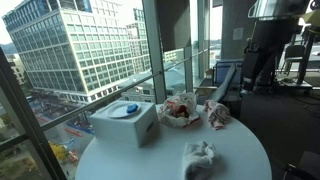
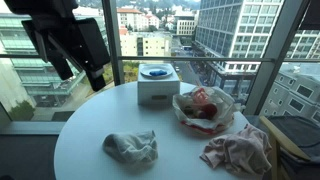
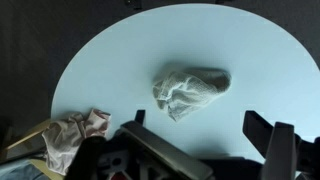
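Observation:
My gripper is open and empty, held high above the round white table. A crumpled white-grey cloth lies on the table just beyond my fingertips; it shows in both exterior views. A pinkish cloth lies at the table's edge; it shows in both exterior views. The dark arm hangs above the table's far side in an exterior view.
A white box with a blue object on top stands near the window. A clear plastic bag holding red and white things sits beside it. Large windows surround the table. A chair stands close by.

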Robot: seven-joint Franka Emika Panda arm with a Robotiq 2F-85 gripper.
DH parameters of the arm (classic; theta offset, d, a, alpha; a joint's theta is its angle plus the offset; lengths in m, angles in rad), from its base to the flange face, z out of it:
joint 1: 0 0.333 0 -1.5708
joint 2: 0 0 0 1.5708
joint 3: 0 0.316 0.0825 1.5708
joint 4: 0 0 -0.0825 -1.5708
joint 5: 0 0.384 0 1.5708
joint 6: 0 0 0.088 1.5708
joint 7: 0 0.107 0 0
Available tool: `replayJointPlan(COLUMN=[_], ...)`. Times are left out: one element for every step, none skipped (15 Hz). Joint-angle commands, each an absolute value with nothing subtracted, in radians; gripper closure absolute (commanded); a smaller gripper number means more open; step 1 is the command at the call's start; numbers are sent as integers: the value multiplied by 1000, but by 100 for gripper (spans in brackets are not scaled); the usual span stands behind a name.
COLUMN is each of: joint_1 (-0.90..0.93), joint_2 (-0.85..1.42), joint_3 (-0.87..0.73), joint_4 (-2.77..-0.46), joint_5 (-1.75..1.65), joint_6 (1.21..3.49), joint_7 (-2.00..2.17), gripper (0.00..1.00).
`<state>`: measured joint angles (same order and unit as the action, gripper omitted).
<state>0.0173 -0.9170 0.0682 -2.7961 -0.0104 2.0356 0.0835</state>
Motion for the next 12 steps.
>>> replayJointPlan(joint_1=[18,18,18,18,18,18,28,28,24,26,29,31], joint_2=[-917,-917,-917,-917,-917,-917,-906,-882,-857,-819,-781,-728], joint_3=[67,67,67,67,67,67,65,71,78,77,74,72], joint_4=[-2793,-2793,-2793,-2792,-2792,-2792,-2792,-2792,-2792,-2793,-2791,-2780], joint_5=[-11,-11,-11,-11,-11,-11,-8,-12,-17,-8,-2,7], joint_6=[2033,2033,2033,2033,2033,2033,2040,2067,2091,2139,2172,2207], joint_7=[84,84,84,84,84,84,70,71,77,83,79,83], gripper=[0,0,0,0,0,0,0,0,0,0,0,0])
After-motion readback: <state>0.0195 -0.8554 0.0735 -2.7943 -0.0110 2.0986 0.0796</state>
